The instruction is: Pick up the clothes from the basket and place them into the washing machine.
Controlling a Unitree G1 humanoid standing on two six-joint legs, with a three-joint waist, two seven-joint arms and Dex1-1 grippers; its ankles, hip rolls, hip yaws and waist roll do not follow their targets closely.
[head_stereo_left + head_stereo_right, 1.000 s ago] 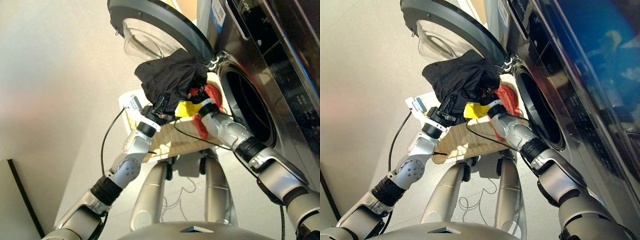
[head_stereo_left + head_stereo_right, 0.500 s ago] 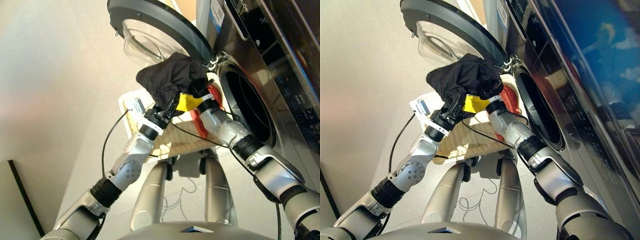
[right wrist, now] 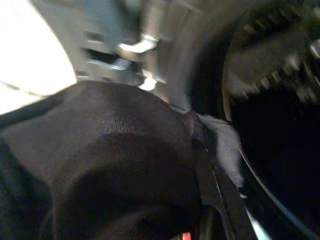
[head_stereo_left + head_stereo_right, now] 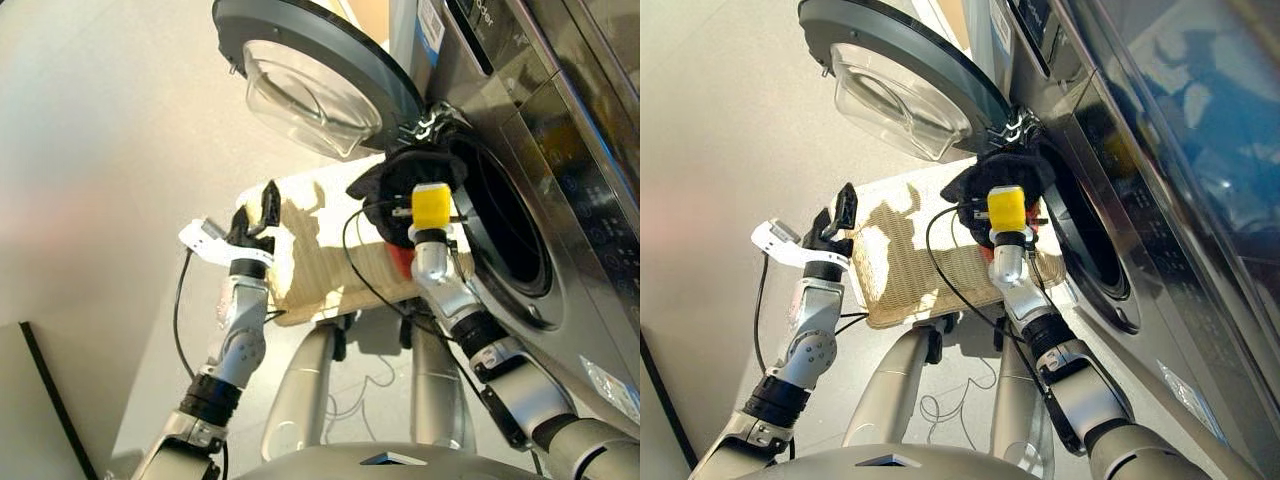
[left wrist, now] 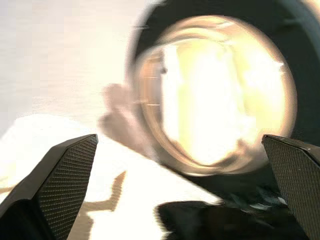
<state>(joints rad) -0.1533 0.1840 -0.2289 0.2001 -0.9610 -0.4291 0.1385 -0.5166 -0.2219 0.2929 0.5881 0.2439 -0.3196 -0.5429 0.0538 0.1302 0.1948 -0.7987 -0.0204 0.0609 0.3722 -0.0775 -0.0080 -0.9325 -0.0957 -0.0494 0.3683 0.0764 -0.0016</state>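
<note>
- Right of the right gripper [image 4: 425, 165]: the washing machine [image 4: 560, 150], drum hole open, door [image 4: 315, 70] swung wide above the left gripper [image 4: 265, 205].
- Below both grippers: the basket [image 4: 320, 260], mostly bare weave; a scrap of red cloth [image 4: 400, 258] shows under the right wrist.
- At the right gripper: the black garment [image 4: 400, 175], bunched at the drum's near rim, beside the door hinge. No clear long axis; the wad leans toward the drum hole.
- Right gripper buried in the cloth, can't tell how its fingers stand.
- Left gripper spread wide, holding nothing, well clear over the basket's far side.
- Step in hand, my read: push the wad fully past the rim before letting go, and keep trailing cloth off the hinge.
</note>
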